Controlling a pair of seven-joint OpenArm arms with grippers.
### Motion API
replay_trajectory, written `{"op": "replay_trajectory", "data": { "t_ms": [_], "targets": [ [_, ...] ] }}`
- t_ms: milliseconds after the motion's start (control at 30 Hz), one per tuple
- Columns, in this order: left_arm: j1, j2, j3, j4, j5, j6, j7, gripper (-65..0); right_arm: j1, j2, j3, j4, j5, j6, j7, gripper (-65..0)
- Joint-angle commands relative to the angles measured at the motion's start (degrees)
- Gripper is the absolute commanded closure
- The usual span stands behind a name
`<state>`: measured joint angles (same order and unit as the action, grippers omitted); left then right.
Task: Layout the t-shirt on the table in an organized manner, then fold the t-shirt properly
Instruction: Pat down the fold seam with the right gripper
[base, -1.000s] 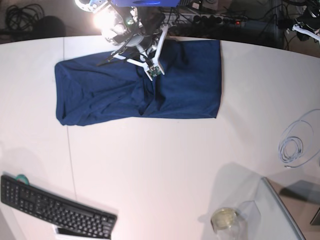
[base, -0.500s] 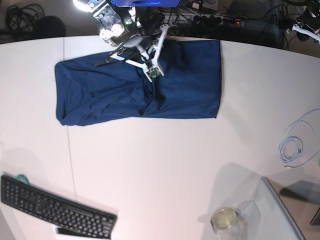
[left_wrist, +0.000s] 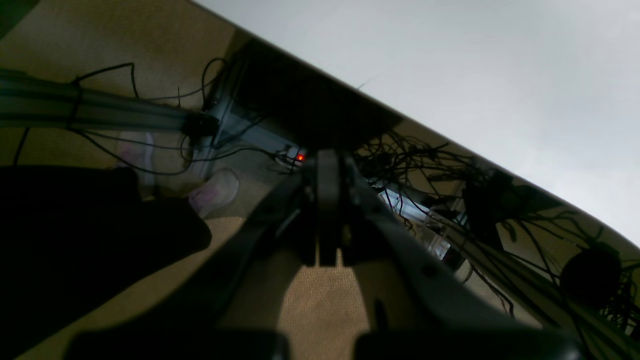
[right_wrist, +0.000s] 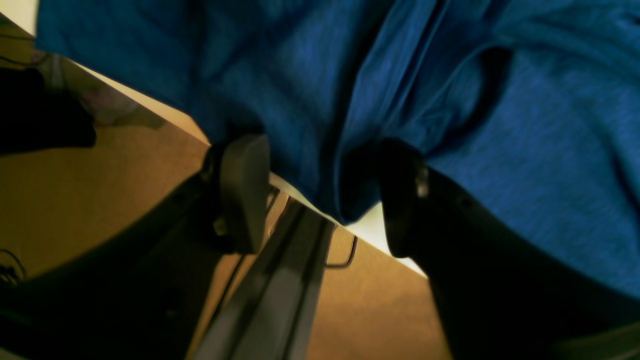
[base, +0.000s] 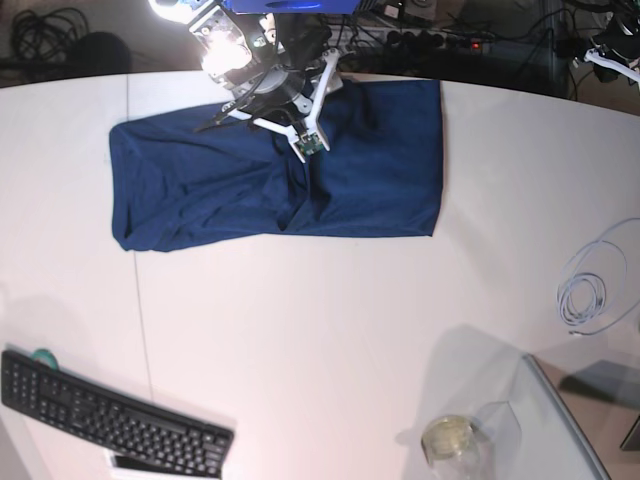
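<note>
White desk (base: 330, 330) nearest; beyond, navy t-shirt (base: 200, 190) lies folded at its far edge. Right gripper (right_wrist: 325, 195) fingers parted astride a cloth fold, seemingly not gripping. Farthest, left gripper (left_wrist: 327, 210) fingers pressed together, empty.

Left wrist: left gripper (left_wrist: 327, 220) off the table (left_wrist: 475, 65), jaws pressed together
Beyond the jaws: tangled cables (left_wrist: 430, 165), small red light (left_wrist: 300, 157); the white tabletop edge crosses diagonally above
</note>
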<state>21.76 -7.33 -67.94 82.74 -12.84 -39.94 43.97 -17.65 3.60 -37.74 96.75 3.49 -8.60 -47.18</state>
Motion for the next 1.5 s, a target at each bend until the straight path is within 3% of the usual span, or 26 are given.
{"op": "replay_trajectory", "data": {
  "t_ms": [0,200,467,867,1467],
  "targets": [
    [0.4,-1.1,-0.4,0.9,-0.5,-0.1,-1.0,0.0,0.5,-0.5,0.0,0.2,0.2,0.0,0.6,-26.9],
    [0.4,-1.1,-0.4,0.9,-0.5,-0.1,-1.0,0.0,1.0,-0.4,0.1,0.2,0.2,0.0,0.3,-0.5],
    [0.4,-1.1,-0.4,0.9,-0.5,-0.1,-1.0,0.0,1.3,0.0,0.1,6.1,0.2,0.0,-2.1,-0.8],
    [0.4,-1.1,-0.4,0.9,-0.5,-0.1,-1.0,0.0,3.5,-0.1,2.3,6.2,0.2,0.0,-3.0,-0.8],
    [0.4,-1.1,-0.4,0.9,-0.5,-0.1,-1.0,0.0,5.9,-0.5,7.8,-0.3,0.1,0.1,-2.9,-1.7]
  ]
}}
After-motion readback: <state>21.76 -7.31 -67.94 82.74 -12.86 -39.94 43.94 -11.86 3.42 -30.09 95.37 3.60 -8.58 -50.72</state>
